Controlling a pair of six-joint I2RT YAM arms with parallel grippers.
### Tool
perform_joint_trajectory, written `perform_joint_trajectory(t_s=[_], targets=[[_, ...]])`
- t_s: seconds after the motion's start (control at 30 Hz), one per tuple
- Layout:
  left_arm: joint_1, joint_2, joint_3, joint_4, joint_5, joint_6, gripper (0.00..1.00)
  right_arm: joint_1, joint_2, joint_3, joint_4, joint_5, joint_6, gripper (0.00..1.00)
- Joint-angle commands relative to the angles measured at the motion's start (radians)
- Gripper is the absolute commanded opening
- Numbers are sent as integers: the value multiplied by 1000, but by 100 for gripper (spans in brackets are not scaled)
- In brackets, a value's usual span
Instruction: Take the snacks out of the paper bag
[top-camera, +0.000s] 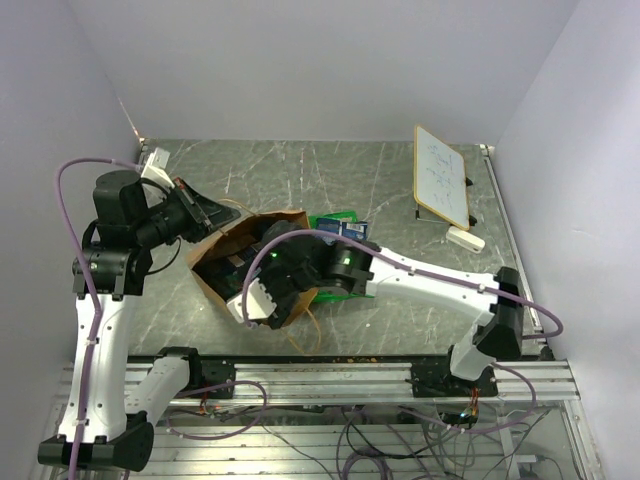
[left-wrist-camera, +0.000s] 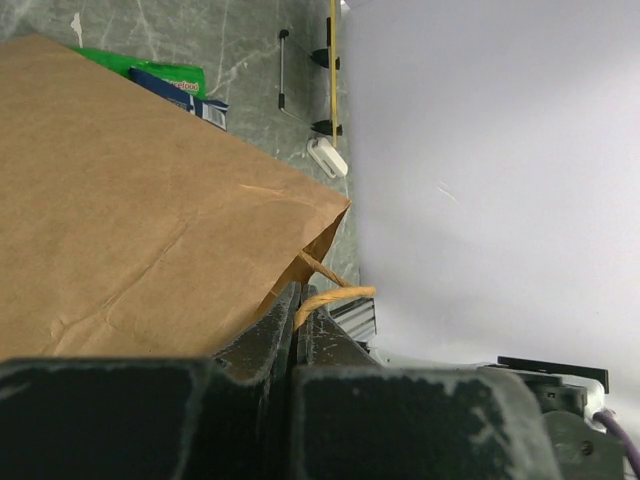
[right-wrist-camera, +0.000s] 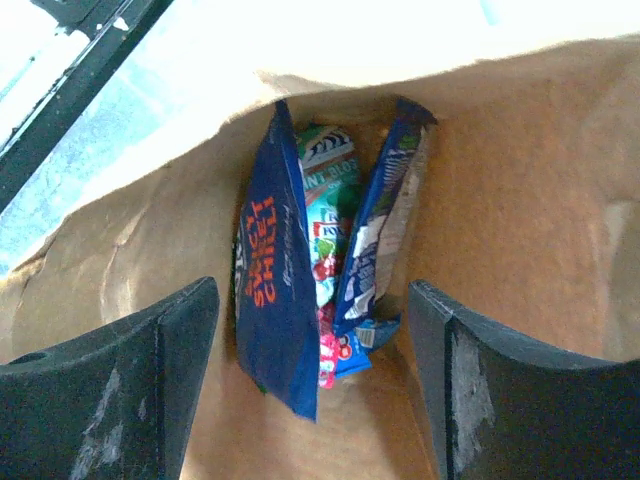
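**Paper bag** (top-camera: 228, 240): brown, standing on the counter (top-camera: 300, 170).
- Left hand (left-wrist-camera: 297, 320) is clamped shut on the bag's loop handle (left-wrist-camera: 335, 294), holding the mouth up.

**Snacks, already out:** a green packet (top-camera: 335, 218) and a blue packet (top-camera: 353, 229), touching, on the counter just beyond the bag.

**Snacks, in the bag:** a dark blue chilli packet (right-wrist-camera: 272, 320), a teal-green packet (right-wrist-camera: 325, 190) and a second blue packet (right-wrist-camera: 385, 220), standing on edge and pressed together at the bottom.

**Right hand** (right-wrist-camera: 312, 295): inside the bag with the jaws spread wide, one either side of the cluster, gripping nothing.

**Step in hand:** reaching in for the next packet.

**Next move, as judged:** advance a little deeper, close on one packet's near edge, most likely the chilli one, and draw it straight out. The other hand should keep the bag from dragging.
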Motion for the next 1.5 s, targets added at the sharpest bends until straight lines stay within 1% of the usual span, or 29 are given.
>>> perform_joint_trajectory(t_s=[0.0, 0.07, 0.17, 0.27, 0.43, 0.5, 0.6, 0.63, 0.8, 1.13, 1.23, 1.37, 1.47], targets=[[5, -28, -22, 41, 20, -20, 7, 15, 80, 65, -44, 54, -53, 75], [5, -35, -29, 38, 7, -13, 7, 22, 112, 105, -71, 58, -63, 74], [4, -38, -39, 40, 7, -22, 7, 34, 143, 127, -66, 63, -58, 72], [5, -36, -29, 33, 1, -29, 7, 41, 181, 144, -74, 68, -41, 63], [5, -18, 23, -47, -28, 3, 7, 47, 238, 157, -83, 66, -38, 42], [4, -16, 38, -62, -34, 1, 7, 46, 231, 143, -43, 71, -17, 28], [5, -35, 31, -57, -50, -19, 7, 46, 221, 142, -8, 104, 13, 10], [5, -43, 23, -51, -52, -28, 7, 46, 221, 149, -4, 115, 25, 0], [5, -65, -2, -37, -59, -36, 7, 43, 180, 146, 42, 176, 76, 0], [4, -77, -22, -22, -64, -45, 7, 35, 30, 112, 124, 213, 209, 0], [4, -72, -16, -33, -83, -39, 7, 34, -48, 70, 160, 231, 209, 0], [6, -67, -6, -38, -103, -27, 7, 34, -172, -32, 272, 255, 183, 0], [6, -57, 9, -48, -112, -17, 7, 28, -248, -71, 329, 260, 176, 0]])
